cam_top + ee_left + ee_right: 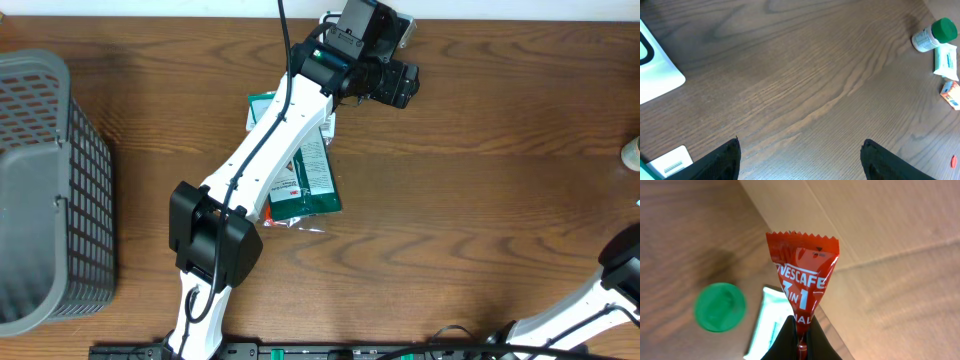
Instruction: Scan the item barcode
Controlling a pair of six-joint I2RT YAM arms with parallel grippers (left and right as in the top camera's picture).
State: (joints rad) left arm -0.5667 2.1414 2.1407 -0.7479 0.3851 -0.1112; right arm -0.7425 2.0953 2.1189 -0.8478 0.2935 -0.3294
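Two arms appear overhead: the left arm (pixel 270 140) stretches across green packets (pixel 310 190) toward the far table edge, with a grey basket (pixel 50 190) at the left side. Left wrist view: the left gripper (pixel 800 147) has its fingers spread wide, with only bare table (pixel 815 75) between them. Right wrist view: the right gripper (pixel 800 342) is pinched tight on the lower end of the red Nescafé sachet (pixel 802 275), which stands upright. A green cap (pixel 720 306) shows left of it.
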